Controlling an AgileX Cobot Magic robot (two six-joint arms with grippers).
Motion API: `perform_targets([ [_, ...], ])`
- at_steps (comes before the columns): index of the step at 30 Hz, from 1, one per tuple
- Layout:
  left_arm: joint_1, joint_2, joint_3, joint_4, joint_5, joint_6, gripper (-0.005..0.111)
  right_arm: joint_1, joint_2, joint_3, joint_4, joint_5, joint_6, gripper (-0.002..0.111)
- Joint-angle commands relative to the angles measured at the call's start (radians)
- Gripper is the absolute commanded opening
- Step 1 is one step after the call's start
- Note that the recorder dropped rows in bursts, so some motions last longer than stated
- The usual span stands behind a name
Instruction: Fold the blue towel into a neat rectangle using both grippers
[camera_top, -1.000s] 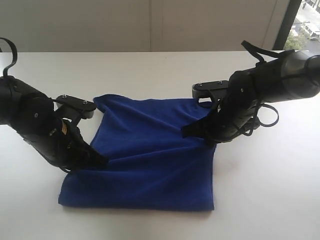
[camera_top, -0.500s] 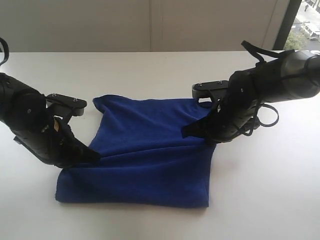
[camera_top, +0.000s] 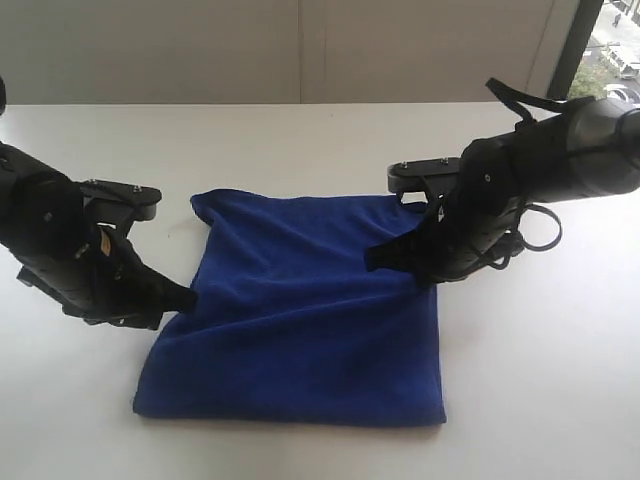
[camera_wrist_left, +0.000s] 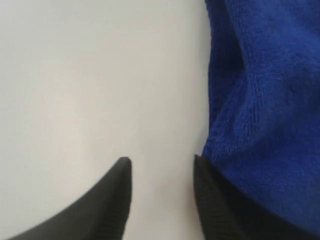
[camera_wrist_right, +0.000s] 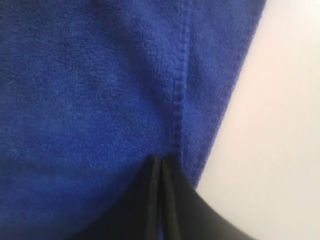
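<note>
Lying spread on the white bench (camera_top: 300, 140), the blue towel (camera_top: 300, 330) shows as a rough doubled panel. Its edge nearest the exterior camera is fairly straight, and a soft ridge runs across it from one arm to the other.

The left hand (camera_top: 185, 297) sits at the towel's left edge, at the end of that ridge. Its wrist view shows the fingers (camera_wrist_left: 115, 200) standing apart with bare bench between them. The cloth only brushes the outside of one finger, so this hand grips nothing. It likely sits low and beside the edge because a fold was laid there and the cloth let go.

The right hand (camera_top: 425, 278) is at the towel's right edge, opposite the left one. Its fingers are pressed tightly together right where the stitched hem (camera_wrist_right: 177, 100) meets their tips. It appears to pinch that hem, though how much cloth sits between them cannot be seen. Holding this side probably keeps the layer taut and aligned until it is also set down.

The fold looks partly done. The far left corner bulges out beyond the rest, so the rectangle is not yet neat.
</note>
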Motion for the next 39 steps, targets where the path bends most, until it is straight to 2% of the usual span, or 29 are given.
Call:
perform_targets([
  [1,0.003,-0.057,0.001,0.007,-0.01,-0.01,0.074,-0.005,-0.067,-0.028,-0.017,-0.004,0.01,0.003],
  [8,0.009,-0.078,0.001,0.008,-0.106,-0.01,0.076,-0.038,-0.081,-0.104,-0.019,-0.049,0.011,0.029],
  [10,0.025,-0.078,0.001,0.008,-0.145,-0.014,0.074,-0.062,-0.07,-0.118,-0.019,-0.061,0.024,0.032],
  [16,0.13,-0.076,0.001,0.005,-0.193,-0.043,0.07,-0.093,-0.016,-0.159,-0.019,-0.1,0.034,0.033],
  [19,0.161,-0.076,0.001,0.005,-0.196,-0.035,0.07,-0.093,0.024,-0.177,-0.019,-0.115,0.034,0.033],
  [33,0.163,-0.076,0.001,0.005,-0.221,-0.031,0.07,-0.093,0.231,-0.382,0.008,-0.17,0.034,0.033],
  [39,0.163,-0.026,0.001,0.005,-0.222,-0.031,0.07,-0.093,0.294,-0.429,0.035,-0.163,0.034,0.032],
])
